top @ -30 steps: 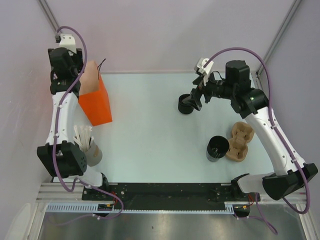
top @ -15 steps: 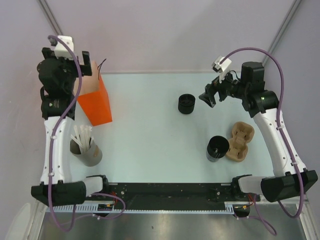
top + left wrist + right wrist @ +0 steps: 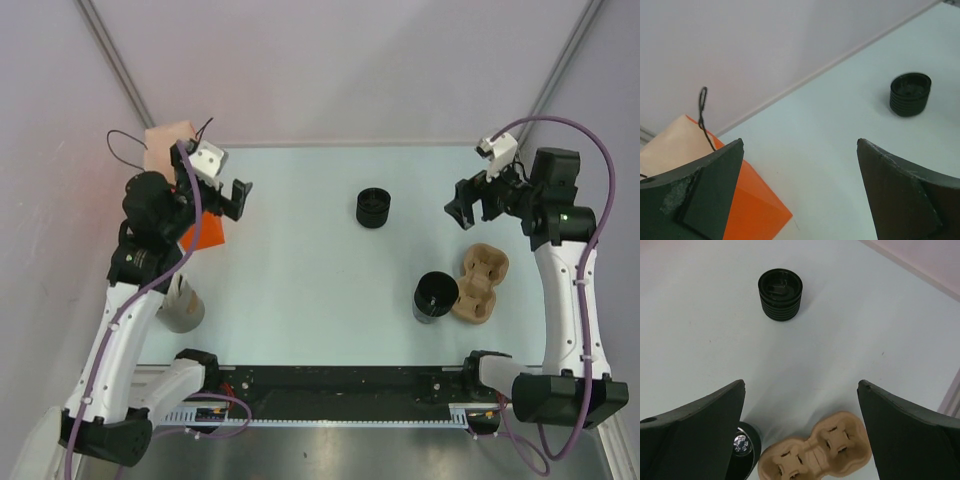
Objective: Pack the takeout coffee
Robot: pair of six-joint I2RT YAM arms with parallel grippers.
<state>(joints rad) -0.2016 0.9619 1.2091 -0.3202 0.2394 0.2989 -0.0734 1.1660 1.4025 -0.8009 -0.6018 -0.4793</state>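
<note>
Pale table (image 3: 300, 300) fills frame. Orange paper bag (image 3: 205, 235) at upper left, top open, partly behind left arm. Left gripper (image 3: 800, 142) over table just right of bag, jaws wide, empty. Right gripper (image 3: 801, 383) at upper right, jaws wide, empty. Tan pulp cup carrier (image 3: 480, 285) at lower right. Wider open black cup (image 3: 435, 296) just left of carrier. Small black ribbed stack of lids at upper centre, standing apart between both grippers.

The stack of lids is ribbed black, the bag (image 3: 755, 205) orange, the carrier (image 3: 480, 285) tan.
</note>
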